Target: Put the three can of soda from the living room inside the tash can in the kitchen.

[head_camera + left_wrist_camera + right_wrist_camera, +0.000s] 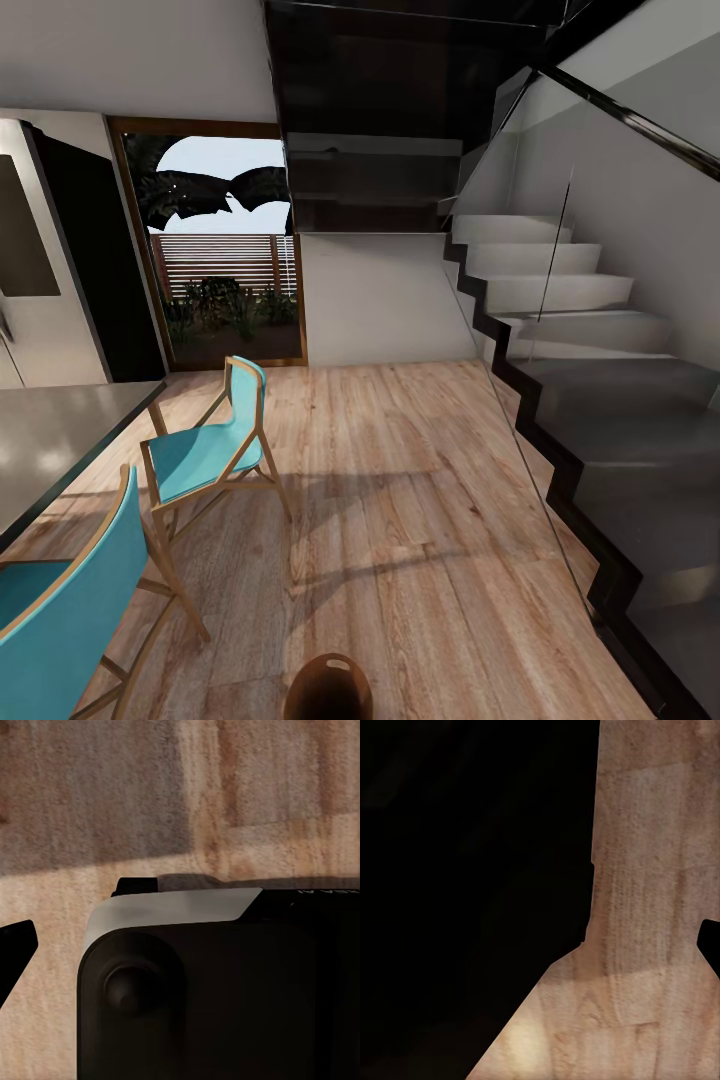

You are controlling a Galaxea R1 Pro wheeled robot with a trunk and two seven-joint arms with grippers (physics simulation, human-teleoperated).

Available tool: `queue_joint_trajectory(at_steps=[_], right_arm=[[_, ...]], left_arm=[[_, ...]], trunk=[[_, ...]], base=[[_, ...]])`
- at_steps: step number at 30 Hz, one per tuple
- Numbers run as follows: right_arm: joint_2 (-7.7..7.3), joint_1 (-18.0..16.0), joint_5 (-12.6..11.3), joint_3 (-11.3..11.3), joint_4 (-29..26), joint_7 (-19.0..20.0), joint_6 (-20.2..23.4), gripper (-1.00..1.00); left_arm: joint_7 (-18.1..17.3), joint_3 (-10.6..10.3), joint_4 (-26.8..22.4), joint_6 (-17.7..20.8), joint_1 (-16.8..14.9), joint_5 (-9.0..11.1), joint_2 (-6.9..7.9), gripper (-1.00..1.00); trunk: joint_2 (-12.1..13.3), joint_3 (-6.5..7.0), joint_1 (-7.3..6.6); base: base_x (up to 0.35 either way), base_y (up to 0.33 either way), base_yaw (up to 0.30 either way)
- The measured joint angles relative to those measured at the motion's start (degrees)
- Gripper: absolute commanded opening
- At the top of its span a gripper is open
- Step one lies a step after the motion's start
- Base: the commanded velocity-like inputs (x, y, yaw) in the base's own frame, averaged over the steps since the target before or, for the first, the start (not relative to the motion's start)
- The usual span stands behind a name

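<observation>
Trash can (328, 688) low ahead, no cans seen. Cans likely light, thin-walled, slick: grip mid-body. Hand state: cannot tell, either side.

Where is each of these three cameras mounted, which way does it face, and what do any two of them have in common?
Head view: on the robot's head, facing forward and down over wood floor, teal chairs, stairs, glass door; tash can at the bottom edge.
Left wrist view: near the left gripper, facing the floor; a dark robot part shows.
Right wrist view: near the right gripper, facing the floor past a black shape.
Shared: both wrist views see wood floor.
</observation>
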Motion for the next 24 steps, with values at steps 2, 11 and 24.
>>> queue_joint_trajectory(at_steps=[2, 11, 24], right_arm=[[0.00, 0.0, 0.0, 0.0, 0.0, 0.0, 0.0, 1.00], [0.00, 0.0, 0.0, 0.0, 0.0, 0.0, 0.0, 1.00], [0.00, 0.0, 0.0, 0.0, 0.0, 0.0, 0.0, 1.00]], left_arm=[[0.0, 0.0, 0.0, 0.0, 0.0, 0.0, 0.00, 1.00], [0.0, 0.0, 0.0, 0.0, 0.0, 0.0, 0.00, 1.00], [0.0, 0.0, 0.0, 0.0, 0.0, 0.0, 0.00, 1.00]], trunk=[[0.0, 0.00, 0.00], [0.0, 0.00, 0.00], [0.0, 0.00, 0.00]], base=[[0.000, 0.000, 0.000], [0.000, 0.000, 0.000], [0.000, 0.000, 0.000]])
